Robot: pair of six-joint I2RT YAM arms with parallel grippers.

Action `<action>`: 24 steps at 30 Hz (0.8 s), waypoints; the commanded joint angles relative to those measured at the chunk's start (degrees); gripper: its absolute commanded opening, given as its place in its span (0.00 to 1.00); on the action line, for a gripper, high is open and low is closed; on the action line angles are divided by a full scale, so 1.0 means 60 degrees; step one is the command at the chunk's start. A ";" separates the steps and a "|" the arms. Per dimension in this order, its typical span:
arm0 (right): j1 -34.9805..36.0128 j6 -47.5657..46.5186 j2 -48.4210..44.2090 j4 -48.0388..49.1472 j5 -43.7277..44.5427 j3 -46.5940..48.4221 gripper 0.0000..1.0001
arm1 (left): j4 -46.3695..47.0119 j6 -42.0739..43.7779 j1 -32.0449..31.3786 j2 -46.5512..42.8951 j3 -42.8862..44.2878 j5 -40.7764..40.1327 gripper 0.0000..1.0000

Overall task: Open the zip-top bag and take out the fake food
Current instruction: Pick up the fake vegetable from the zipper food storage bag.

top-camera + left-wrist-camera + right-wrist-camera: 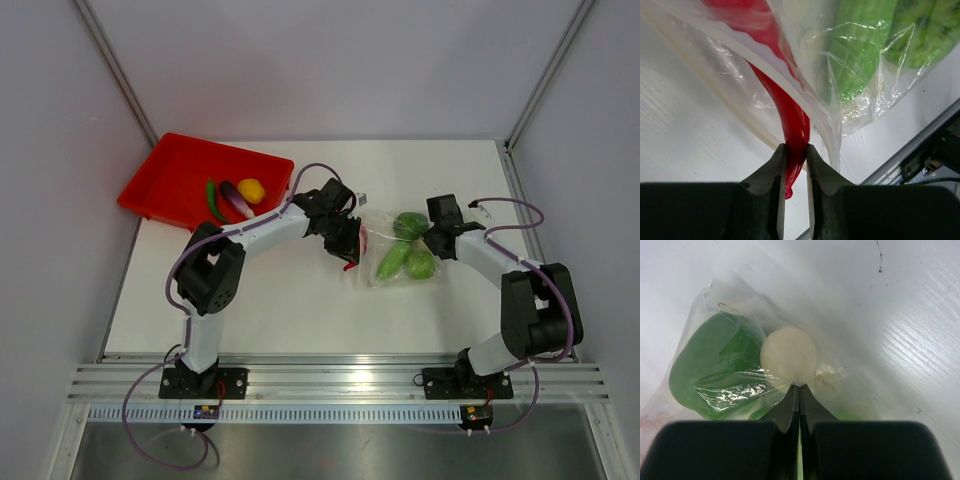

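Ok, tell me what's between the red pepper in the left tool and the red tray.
Apart from the left arm itself, nothing visible lies between them. The pepper is pinched in the left tool, but its upper part sits inside the mouth of the bag, so that rim is the only hindrance. The tray has three pieces in it.

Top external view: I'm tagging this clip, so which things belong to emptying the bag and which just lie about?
Job: zip-top bag; red chilli in the left gripper; green pieces inside the bag; right gripper pinching the bag; green chilli, purple piece, yellow piece in the red tray; the red tray itself.
Lying about: nothing.
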 commanded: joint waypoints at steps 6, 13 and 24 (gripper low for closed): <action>-0.0203 0.0025 0.0381 -0.0074 0.0574 0.0591 0.00 | 0.0351 -0.0135 -0.0050 -0.0219 0.0024 0.0886 0.00; -0.0628 0.0637 0.0324 -0.0366 0.0880 0.0518 0.00 | 0.0174 -0.0003 -0.0064 -0.0396 -0.0006 0.0766 0.01; -0.0716 0.1710 0.0089 -0.1348 0.1542 0.0532 0.00 | 0.0627 -0.0192 0.0038 -0.1025 -0.0487 -0.0154 0.00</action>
